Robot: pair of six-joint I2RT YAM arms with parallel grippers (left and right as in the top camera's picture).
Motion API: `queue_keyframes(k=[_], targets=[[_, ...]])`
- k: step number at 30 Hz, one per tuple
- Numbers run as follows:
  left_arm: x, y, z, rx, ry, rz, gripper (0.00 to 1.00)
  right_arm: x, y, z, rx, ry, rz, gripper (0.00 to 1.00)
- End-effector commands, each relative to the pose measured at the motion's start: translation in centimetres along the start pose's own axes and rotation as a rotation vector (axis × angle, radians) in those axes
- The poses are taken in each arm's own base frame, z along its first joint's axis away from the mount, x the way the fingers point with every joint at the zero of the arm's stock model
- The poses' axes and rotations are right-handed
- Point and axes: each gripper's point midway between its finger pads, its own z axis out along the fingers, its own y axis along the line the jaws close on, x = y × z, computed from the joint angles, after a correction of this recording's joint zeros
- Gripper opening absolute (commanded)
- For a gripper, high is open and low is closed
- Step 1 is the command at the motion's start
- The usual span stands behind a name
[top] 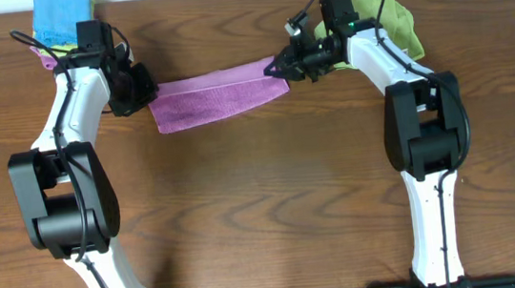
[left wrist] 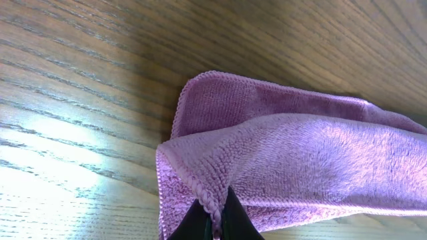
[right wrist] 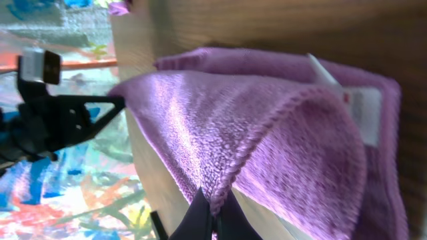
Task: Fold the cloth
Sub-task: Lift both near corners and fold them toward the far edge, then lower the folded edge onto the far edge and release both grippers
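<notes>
Cloth [top: 219,95] is hanging stretched between both grippers as a long, doubled-over band. It is running across the far half of the tabletop [top: 264,201], roughly mid-width. Left gripper [top: 141,87] is pinching the left end. In its wrist view the fingertips [left wrist: 240,227] are gripping the stitched hem, with the upper layer draping over a lower layer that is lying on the table. Right gripper [top: 280,68] is clamping the right end the same way, fingertips [right wrist: 233,230] on the hem. White tag [right wrist: 363,110] is showing on the layer beneath. Blue cloth [top: 62,16] is sitting at the far-left corner, behind the left arm. Green cloth [top: 395,14] is lying bunched toward the far-right corner, behind the right wrist.
</notes>
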Motion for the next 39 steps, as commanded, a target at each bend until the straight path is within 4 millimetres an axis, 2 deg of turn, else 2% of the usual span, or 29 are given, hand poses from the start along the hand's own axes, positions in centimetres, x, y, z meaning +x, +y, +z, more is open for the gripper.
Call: queue_keyframes(k=[1,5,13,14,15,16,17,18,19,20,23,25,27,29,32,34,35,36,37,39], targets=[[-0.6,-0.3,-1.2,-0.012,-0.032,0.033,0.06,-0.1,-1.0,-0.7,0.034,-0.003,-0.051,0.01],[0.3,-0.2,-0.9,-0.037,-0.004,0.037,0.06,0.5,-2.3,-0.9,0.091,0.011,-0.043,0.01],[2.0,0.1,-0.2,-0.108,0.035,0.053,0.06,0.7,-3.3,-0.8,0.156,0.011,-0.045,0.01],[2.0,0.1,-0.2,-0.112,0.034,0.055,0.06,0.7,-3.3,-0.8,0.155,0.009,-0.048,0.1],[2.0,0.1,-0.2,-0.111,0.033,0.056,0.09,0.6,-3.2,-0.8,0.155,0.009,-0.048,0.38],[2.0,0.1,-0.2,-0.112,0.033,0.056,0.33,0.5,-3.2,-0.9,0.153,0.006,-0.051,0.53],[2.1,0.1,-0.2,-0.112,0.037,0.056,0.45,0.4,-3.2,-0.9,0.153,0.002,-0.054,0.59],[2.2,0.2,-0.2,-0.114,0.041,0.055,0.5,0.2,-3.3,-1.0,0.151,-0.004,-0.057,0.66],[2.2,0.3,-0.3,-0.116,0.045,0.054,0.55,0.0,-3.3,-1.2,0.15,-0.01,-0.06,0.79],[2.3,0.4,-0.3,-0.116,0.048,0.062,0.66,-0.2,-3.3,-1.4,0.145,-0.016,-0.063,0.82],[2.5,0.7,-0.5,-0.116,0.061,0.058,0.67,-0.9,-3.0,-2.2,0.134,-0.037,-0.069,0.8],[2.7,0.1,-0.6,-0.083,0.075,0.071,0.69,-1.8,-2.5,-3.1,0.124,-0.06,-0.083,0.77],[2.9,-0.7,-0.7,-0.038,0.086,0.071,0.69,-2.8,-1.6,-4.0,0.112,-0.087,-0.103,0.7],[2.7,-1.1,-0.8,-0.022,0.083,0.074,0.69,-3.8,-0.5,-4.8,0.106,-0.111,-0.132,0.56],[2.7,-1.1,-0.8,-0.021,0.082,0.089,0.7,-4.1,0.6,-5.0,0.103,-0.117,-0.15,0.68],[2.6,-1.1,-0.8,-0.021,0.079,0.09,0.71,-3.9,0.9,-4.7,0.103,-0.108,-0.156,0.67],[2.5,-1.1,-0.7,-0.02,0.074,0.092,0.71,-3.7,1.0,-4.4,0.103,-0.101,-0.164,0.63],[2.2,-1.2,-0.7,-0.017,0.059,0.097,0.71,-3.4,1.1,-4.1,0.104,-0.091,-0.173,0.54],[1.9,-1.2,-0.7,-0.018,0.048,0.1,0.7,-3.2,1.3,-3.8,0.105,-0.084,-0.18,0.35],[1.4,-1.4,-0.7,-0.011,0.03,0.105,0.7,-2.8,1.5,-3.2,0.108,-0.07,-0.19,0.06]])
